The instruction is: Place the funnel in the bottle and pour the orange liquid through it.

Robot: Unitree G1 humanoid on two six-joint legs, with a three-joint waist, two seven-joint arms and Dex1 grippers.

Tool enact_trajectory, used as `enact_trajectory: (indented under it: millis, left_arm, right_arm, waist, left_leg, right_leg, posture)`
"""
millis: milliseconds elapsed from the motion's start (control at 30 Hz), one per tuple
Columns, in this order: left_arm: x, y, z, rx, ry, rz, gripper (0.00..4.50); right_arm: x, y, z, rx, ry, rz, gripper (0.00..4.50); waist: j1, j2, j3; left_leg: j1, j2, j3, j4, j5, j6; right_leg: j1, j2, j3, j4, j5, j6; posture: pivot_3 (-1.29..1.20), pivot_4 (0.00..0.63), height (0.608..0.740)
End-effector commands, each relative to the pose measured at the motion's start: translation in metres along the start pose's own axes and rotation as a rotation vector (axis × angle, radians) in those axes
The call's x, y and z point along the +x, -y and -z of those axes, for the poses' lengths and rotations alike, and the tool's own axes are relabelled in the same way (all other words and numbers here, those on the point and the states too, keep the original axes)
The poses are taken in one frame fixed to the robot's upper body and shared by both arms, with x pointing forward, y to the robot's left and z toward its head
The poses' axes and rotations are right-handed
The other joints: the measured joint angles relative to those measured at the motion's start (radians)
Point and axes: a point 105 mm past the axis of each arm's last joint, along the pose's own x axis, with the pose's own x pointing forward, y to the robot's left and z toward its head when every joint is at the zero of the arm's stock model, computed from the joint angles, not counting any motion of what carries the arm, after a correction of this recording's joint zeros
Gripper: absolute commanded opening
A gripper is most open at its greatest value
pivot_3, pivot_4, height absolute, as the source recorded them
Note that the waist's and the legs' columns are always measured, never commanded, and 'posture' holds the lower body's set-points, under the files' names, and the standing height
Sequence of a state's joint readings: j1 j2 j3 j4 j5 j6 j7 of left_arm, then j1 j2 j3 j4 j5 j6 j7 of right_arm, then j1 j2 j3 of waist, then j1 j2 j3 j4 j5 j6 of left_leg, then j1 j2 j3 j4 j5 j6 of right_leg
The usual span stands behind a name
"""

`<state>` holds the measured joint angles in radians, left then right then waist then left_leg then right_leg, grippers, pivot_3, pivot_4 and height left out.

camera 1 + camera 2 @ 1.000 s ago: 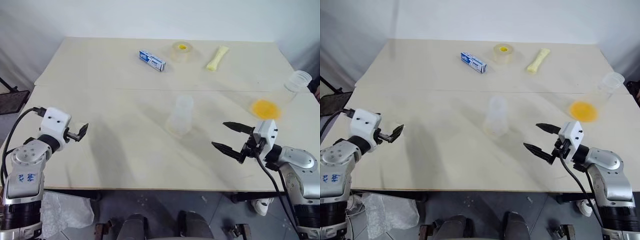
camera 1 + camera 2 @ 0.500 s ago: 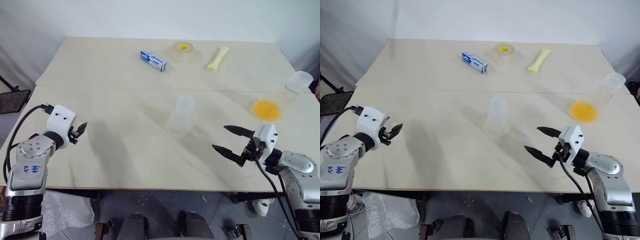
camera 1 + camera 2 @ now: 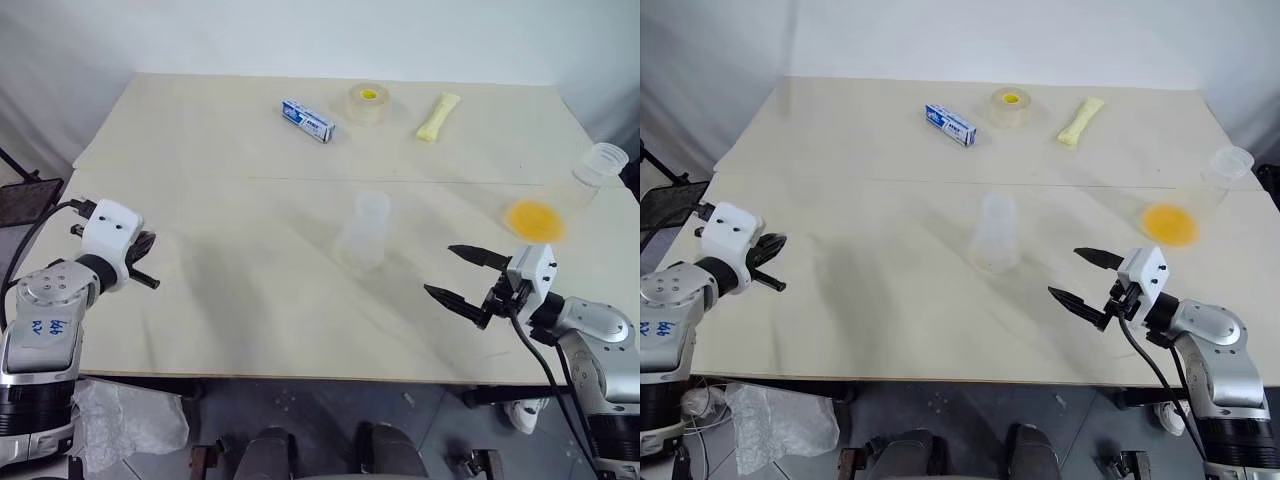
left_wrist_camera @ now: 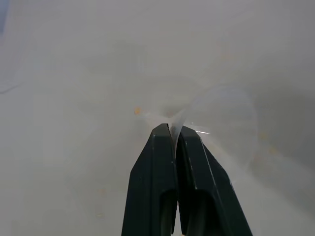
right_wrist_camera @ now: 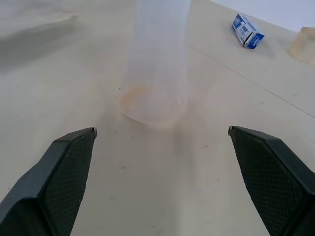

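The funnel (image 4: pixel 224 115) is a clear cone, pinched at its rim by my left gripper (image 4: pixel 173 129), which is shut on it. That left gripper (image 3: pixel 148 262) hovers over the table's left side. The bottle (image 3: pixel 362 232), a translucent cylinder, stands upright mid-table and looks close in the right wrist view (image 5: pixel 160 64). The orange liquid (image 3: pixel 535 218) pools in a clear flask (image 3: pixel 598 165) standing upright near the right edge. My right gripper (image 3: pixel 462 273) stands open and empty to the right of the bottle, pointing toward it.
At the back of the table lie a blue-and-white box (image 3: pixel 306 119), a tape roll with a yellow core (image 3: pixel 366 103) and a pale yellow packet (image 3: pixel 435 115). A seam (image 3: pixel 250 179) runs across the tabletop behind the bottle.
My left gripper has gone from open to shut, closing on the funnel. The right gripper has kept still and open.
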<state>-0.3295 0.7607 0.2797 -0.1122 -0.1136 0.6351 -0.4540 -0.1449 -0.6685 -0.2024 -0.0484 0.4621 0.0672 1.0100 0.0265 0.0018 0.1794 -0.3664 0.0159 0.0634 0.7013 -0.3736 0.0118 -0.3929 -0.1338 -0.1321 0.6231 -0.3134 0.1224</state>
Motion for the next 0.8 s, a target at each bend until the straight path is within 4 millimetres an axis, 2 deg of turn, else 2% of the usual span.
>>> enact_trajectory:
  millis: [33, 200, 400, 500, 567, 700, 800]
  left_arm:
    - [-0.006, 0.001, -0.035, -0.056, 0.129, 0.028, 0.03]
    - [-0.007, 0.017, -0.092, -0.204, 0.349, 0.143, 0.03]
    - [-0.004, 0.038, -0.146, -0.288, 0.469, 0.333, 0.03]
    - [-0.003, 0.046, -0.159, -0.316, 0.487, 0.408, 0.03]
    - [0.001, 0.058, -0.175, -0.351, 0.493, 0.500, 0.03]
    - [0.004, 0.096, -0.216, -0.421, 0.460, 0.807, 0.03]
    - [0.005, 0.109, -0.226, -0.450, 0.408, 0.911, 0.03]
  right_arm:
    - [0.001, 0.001, -0.011, -0.033, 0.032, 0.007, 4.50]
    - [0.000, 0.006, -0.017, -0.049, 0.041, 0.026, 4.50]
    - [0.001, 0.011, -0.025, -0.063, 0.069, 0.059, 4.50]
    - [0.001, 0.012, -0.025, -0.063, 0.068, 0.066, 4.50]
    - [0.000, 0.011, -0.024, -0.064, 0.068, 0.071, 4.50]
    - [-0.001, 0.008, -0.027, -0.067, 0.092, 0.103, 4.50]
    - [-0.002, 0.004, -0.029, -0.068, 0.103, 0.113, 4.50]
  waist:
    - [-0.001, 0.000, 0.000]
    - [-0.001, 0.000, 0.000]
    - [-0.003, 0.000, 0.000]
    - [-0.003, 0.000, 0.000]
    - [-0.001, 0.000, 0.000]
    - [0.005, -0.001, 0.001]
    - [-0.003, -0.001, 0.000]
  left_leg:
    - [0.000, 0.000, 0.000, 0.000, 0.000, 0.000]
    - [-0.001, 0.000, -0.001, 0.002, 0.000, 0.000]
    - [-0.001, 0.000, -0.001, 0.002, 0.000, 0.000]
    - [-0.001, 0.000, -0.001, 0.002, 0.000, 0.000]
    - [-0.001, 0.000, -0.001, 0.002, 0.000, 0.000]
    - [-0.003, -0.001, -0.003, 0.006, 0.000, 0.000]
    - [-0.004, -0.001, -0.002, 0.006, 0.000, 0.000]
  right_leg:
    - [0.000, 0.000, 0.000, 0.000, 0.000, 0.000]
    - [0.000, 0.000, 0.000, 0.001, 0.000, 0.000]
    - [0.000, 0.000, 0.000, 0.001, 0.000, 0.000]
    - [0.000, 0.000, 0.000, 0.002, 0.000, 0.000]
    - [0.000, 0.000, 0.000, 0.002, 0.000, 0.000]
    - [0.000, 0.000, -0.001, 0.003, 0.000, 0.000]
    - [0.000, 0.000, 0.000, 0.003, 0.000, 0.001]
  posture:
    - [0.00, 0.150, 0.740]
    - [0.00, 0.150, 0.740]
    - [0.00, 0.150, 0.740]
    - [0.00, 0.150, 0.740]
    - [0.00, 0.150, 0.740]
    - [0.00, 0.150, 0.740]
    - [0.00, 0.150, 0.740]
